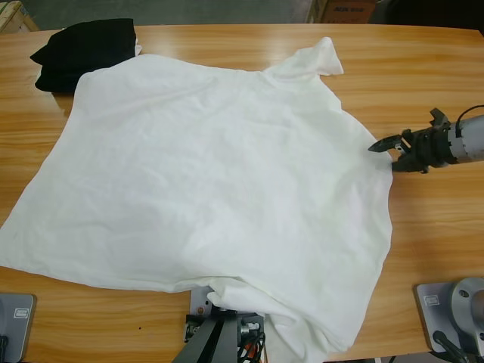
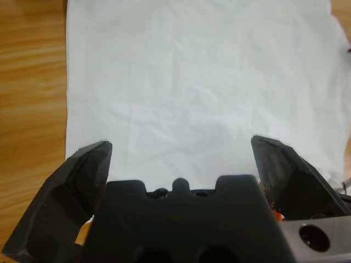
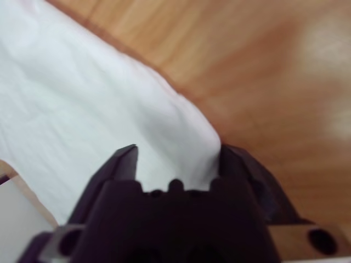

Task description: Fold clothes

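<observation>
White T-shirt spread across wooden table, wrinkled; near hem at 6 o'clock overhangs table edge. Left gripper, not identifiable in high view, hangs over shirt, jaws wide apart, holding nothing. Right gripper at 3 o'clock, jaws parted astride shirt's side edge, fabric between them, not yet pinched; likely placed to lift edge for fold. Black bundle at 11 o'clock, under shirt's far corner.

High view: fixed overhead, looking down on the bench. Wrist views: close behind each arm's fingers, facing the white T-shirt, shared by all.
</observation>
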